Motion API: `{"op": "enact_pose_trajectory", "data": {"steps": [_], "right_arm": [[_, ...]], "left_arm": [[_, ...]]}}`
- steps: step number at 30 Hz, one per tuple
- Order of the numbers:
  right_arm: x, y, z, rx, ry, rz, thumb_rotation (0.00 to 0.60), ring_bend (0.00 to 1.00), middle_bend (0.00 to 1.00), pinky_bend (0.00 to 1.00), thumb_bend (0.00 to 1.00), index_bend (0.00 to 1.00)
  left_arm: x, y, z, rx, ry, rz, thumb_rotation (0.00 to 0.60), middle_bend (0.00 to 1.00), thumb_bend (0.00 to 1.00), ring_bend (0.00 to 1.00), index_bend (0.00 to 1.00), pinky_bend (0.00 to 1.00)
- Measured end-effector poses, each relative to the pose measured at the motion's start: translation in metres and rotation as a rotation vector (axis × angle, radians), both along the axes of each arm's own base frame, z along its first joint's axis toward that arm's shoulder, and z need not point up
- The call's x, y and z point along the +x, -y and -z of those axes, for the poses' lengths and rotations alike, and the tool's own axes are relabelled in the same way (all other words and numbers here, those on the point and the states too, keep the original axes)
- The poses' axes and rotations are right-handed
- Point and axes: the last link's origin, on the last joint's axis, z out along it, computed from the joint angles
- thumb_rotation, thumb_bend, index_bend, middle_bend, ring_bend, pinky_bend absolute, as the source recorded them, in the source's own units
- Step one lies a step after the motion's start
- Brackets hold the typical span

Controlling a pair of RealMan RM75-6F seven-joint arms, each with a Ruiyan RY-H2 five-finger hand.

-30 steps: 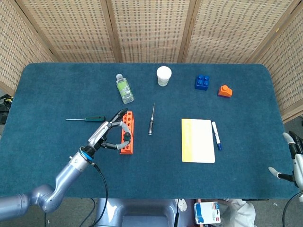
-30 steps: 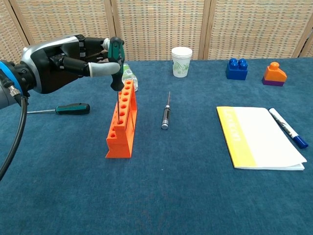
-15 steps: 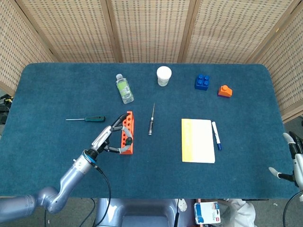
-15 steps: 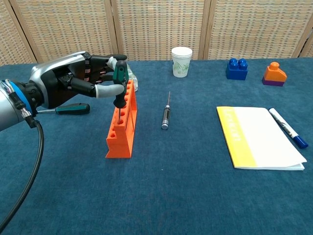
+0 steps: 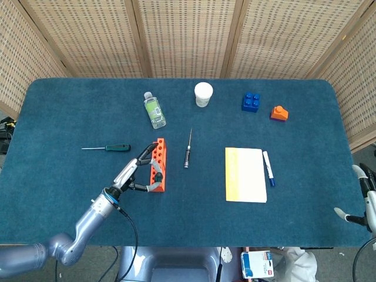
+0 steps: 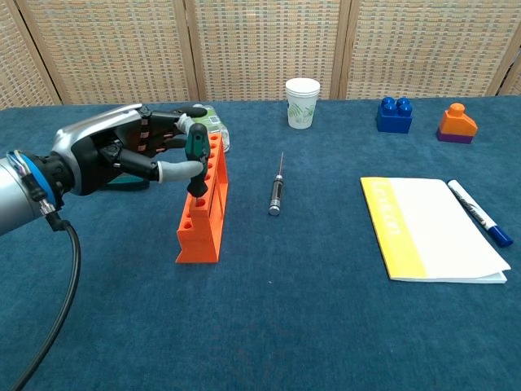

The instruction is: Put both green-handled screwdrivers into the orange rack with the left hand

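Right hand (image 5: 365, 200): showing only partly at the near right table edge in the head view; whether it is open or closed cannot be told. Left hand (image 6: 122, 155): reaching in from the near left, pinching the green handle of a screwdriver (image 6: 196, 156) between thumb and a finger, the other fingers lying spread toward the rack (image 6: 205, 204). The screwdriver is standing roughly upright with its handle just above the rack's top and its shaft going down into one of the nearer holes; how deep it is sitting cannot be told. The orange rack is standing on the blue table (image 6: 309, 326), its row of holes running near to far.

Second screwdriver (image 5: 108, 148): lying flat on the table left of the rack, green handle pointing toward the rack, apart from it; in the chest view the hand is hiding most of it. Driver (image 6: 276, 190): a slim dark-handled tool lying right of the rack, tip pointing away. Notebook (image 6: 427, 230): yellow-edged, lying on the right, with a pen (image 6: 480, 213) just beside its right edge. Bottle (image 5: 154, 110): lying on its side beyond the rack. Cup (image 6: 302, 102), blue block (image 6: 394, 115) and orange block (image 6: 454, 124): standing along the far side.
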Motion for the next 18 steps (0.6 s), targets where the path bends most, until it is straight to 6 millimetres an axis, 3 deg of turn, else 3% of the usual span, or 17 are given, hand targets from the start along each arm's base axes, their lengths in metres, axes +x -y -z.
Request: {"op": "enact_pose_trajectory", "data": {"steps": [14,18], "right_arm": [[-0.0002,0.0004,0.0001,0.002,0.001,0.001,0.600,0.00,0.00,0.00,0.00,0.00],[-0.0001,0.0003,0.0000,0.002,0.001,0.001,0.600,0.00,0.00,0.00,0.00,0.00]], "left_arm": [[-0.0066,0.0007,0.0100,0.027,-0.049,0.014,0.600,0.00,0.37,0.00,0.60,0.00],[-0.0062,0.0013,0.0102,0.024,-0.040,0.014,0.600,0.00,0.37,0.00,0.53,0.00]]}}
